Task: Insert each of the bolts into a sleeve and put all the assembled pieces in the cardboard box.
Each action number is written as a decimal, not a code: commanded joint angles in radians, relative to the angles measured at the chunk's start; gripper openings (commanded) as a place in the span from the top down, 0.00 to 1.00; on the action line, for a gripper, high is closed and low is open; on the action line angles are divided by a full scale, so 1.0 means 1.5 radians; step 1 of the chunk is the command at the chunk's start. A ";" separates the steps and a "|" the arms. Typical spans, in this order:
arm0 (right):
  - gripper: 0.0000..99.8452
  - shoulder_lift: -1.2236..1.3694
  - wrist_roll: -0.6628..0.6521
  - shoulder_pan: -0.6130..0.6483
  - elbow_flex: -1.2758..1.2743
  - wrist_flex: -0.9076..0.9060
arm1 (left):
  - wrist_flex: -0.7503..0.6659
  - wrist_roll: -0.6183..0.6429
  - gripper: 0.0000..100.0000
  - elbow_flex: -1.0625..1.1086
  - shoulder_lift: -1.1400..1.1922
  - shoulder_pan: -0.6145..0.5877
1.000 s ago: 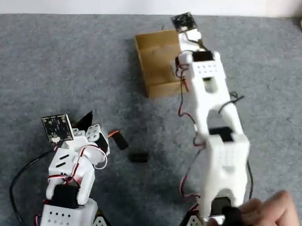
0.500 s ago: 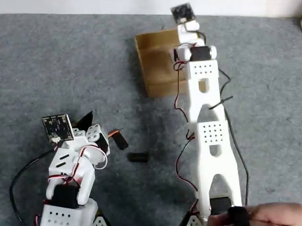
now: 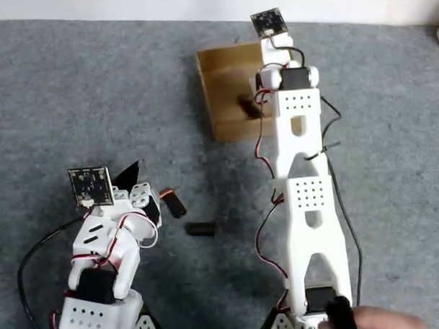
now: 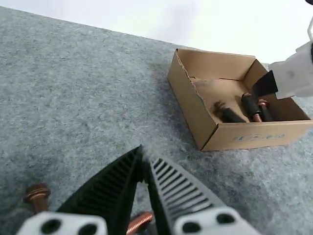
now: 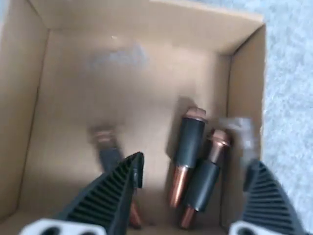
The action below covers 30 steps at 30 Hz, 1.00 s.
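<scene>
Three assembled pieces point(image 5: 188, 142) are seen lying inside the cardboard box point(image 3: 227, 81), which is set at the far middle of the grey table point(image 3: 94, 89). Two of them are laid close together beside one wall, and the third is apart from them. The right claw point(image 5: 195, 164) is held wide open directly over the box, with nothing gripped between its fingers. The left claw point(image 4: 146, 156) is kept at the near left of the table, narrowed until its fingers almost meet, and nothing is seen clamped at its tips. A loose bolt point(image 4: 36, 196) is seen on the table near it. A black sleeve point(image 3: 201, 229) is left lying between the two arms.
</scene>
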State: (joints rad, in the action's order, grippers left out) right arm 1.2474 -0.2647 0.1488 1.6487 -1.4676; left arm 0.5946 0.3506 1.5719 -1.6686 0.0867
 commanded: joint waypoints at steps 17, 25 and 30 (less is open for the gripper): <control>0.68 -0.200 0.038 -0.001 0.070 -0.200 | -0.077 -0.002 0.99 0.014 0.006 -0.020; 0.68 -0.376 0.043 -0.002 0.062 -0.200 | -0.075 -0.003 0.99 0.005 0.006 -0.043; 0.68 -0.521 0.043 -0.002 -0.010 -0.201 | 0.051 -0.004 0.99 -0.104 0.006 -0.118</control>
State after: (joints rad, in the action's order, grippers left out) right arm 0.6414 -0.2125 0.1473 1.6502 -1.7469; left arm 0.5623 0.3491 1.5566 -1.6686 -0.0192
